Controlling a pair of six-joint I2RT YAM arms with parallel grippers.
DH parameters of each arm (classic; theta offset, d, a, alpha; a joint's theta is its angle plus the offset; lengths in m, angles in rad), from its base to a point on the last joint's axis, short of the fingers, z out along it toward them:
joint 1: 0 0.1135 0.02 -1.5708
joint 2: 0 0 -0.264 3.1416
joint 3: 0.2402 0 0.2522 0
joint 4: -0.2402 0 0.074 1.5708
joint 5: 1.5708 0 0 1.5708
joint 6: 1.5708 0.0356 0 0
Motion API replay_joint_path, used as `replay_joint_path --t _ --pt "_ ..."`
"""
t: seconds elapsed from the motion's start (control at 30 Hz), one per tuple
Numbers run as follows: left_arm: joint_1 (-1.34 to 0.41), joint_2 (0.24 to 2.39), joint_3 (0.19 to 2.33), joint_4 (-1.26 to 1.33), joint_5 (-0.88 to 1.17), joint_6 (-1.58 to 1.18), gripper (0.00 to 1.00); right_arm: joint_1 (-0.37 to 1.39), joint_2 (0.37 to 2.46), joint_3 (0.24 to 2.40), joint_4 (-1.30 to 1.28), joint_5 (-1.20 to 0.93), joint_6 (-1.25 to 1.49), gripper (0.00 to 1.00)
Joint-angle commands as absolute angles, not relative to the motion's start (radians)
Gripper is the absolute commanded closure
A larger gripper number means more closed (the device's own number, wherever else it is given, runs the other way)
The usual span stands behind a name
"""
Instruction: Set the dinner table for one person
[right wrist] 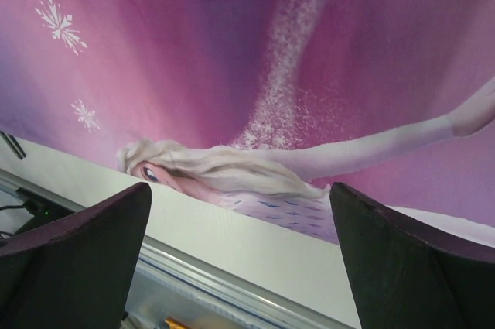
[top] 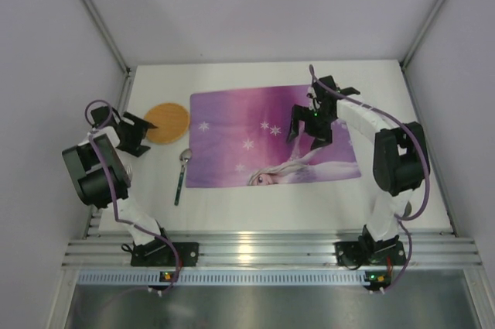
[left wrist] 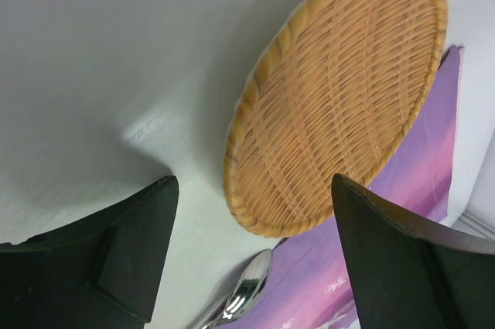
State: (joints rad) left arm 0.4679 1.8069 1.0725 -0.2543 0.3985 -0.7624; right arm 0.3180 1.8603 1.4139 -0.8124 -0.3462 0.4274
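Left tool (top: 145,135) and right tool (top: 307,134) both spread apart, empty — big white matte rectangular counter (top: 271,205) just below them.

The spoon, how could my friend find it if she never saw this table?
Start at the big white table and find the purple snowflake placemat lying in the middle. Along the mat's left edge, just nearer the robot than the round woven plate, lies the spoon. It is a shiny silver thing, long and thin, unlike the flat tan plate.
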Motion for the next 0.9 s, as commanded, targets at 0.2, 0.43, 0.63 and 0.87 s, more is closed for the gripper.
replay_joint_path --t 0.2,0.43,0.63,0.87 --pt "0.414 1.881 1.029 -0.051 0.308 -0.824 0.27 0.253 1.833 1.348 -0.775 -0.356 0.402 0.00" --pt "0.374 1.954 1.014 0.064 0.290 -0.900 0.68 0.229 1.824 1.331 -0.767 -0.350 0.405 0.00" --pt "0.374 1.993 1.032 0.086 0.298 -0.907 1.00 0.218 1.818 1.332 -0.767 -0.342 0.405 0.00" --pt "0.374 1.899 1.078 0.052 0.342 -0.858 1.00 0.215 1.810 1.330 -0.759 -0.334 0.417 0.00"
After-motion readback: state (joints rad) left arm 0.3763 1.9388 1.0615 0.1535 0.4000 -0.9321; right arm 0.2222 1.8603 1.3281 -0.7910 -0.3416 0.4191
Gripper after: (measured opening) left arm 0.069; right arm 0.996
